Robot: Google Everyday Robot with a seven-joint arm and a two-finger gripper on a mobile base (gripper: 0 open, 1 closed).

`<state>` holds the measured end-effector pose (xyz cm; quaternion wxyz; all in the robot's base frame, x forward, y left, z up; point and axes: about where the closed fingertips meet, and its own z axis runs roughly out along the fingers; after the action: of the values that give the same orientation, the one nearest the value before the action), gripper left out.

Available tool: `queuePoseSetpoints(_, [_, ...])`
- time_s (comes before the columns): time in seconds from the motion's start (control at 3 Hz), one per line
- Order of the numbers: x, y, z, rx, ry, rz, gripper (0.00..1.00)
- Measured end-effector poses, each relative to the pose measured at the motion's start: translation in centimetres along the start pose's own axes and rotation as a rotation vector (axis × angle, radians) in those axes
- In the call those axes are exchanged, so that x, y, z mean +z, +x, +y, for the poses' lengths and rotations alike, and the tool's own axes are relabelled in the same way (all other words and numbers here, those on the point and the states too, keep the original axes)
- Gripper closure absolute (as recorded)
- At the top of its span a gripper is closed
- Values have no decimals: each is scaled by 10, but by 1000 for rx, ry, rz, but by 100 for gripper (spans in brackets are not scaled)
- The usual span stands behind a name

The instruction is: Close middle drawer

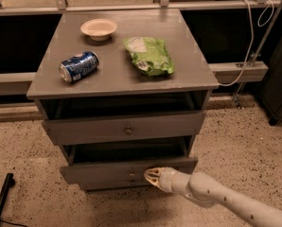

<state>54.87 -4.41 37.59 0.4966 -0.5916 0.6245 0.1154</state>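
The middle drawer (98, 172) is the long, low grey front with a small round knob, second of the three in the grey cabinet. It stands about halfway out from the cabinet, with a dark gap above it. My gripper (149, 175) comes in from the lower right on a white arm. Its yellowish tips are shut and rest against the drawer front, just right of the knob.
The taller top drawer (179, 124) also stands slightly out, and the lowest drawer (108, 185) sits below. On the cabinet top (117, 82) lie a blue can (78, 66), a green chip bag (148, 56) and a beige bowl (99, 28). A black stand (1, 197) is at the lower left and a cable (247, 46) hangs at the right.
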Motion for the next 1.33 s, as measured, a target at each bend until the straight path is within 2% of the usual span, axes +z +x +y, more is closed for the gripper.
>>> queuePoseSetpoints(0.33, [29,0,-29,-28,22,13,100])
queuePoseSetpoints(0.67, [60,-4,-51,-53,19,25,100])
queuePoseSetpoints(1.0, [59,-4,-50,-54,19,25,100])
queuePoseSetpoints(1.33, [41,-4,-16,-90,-31,33,100])
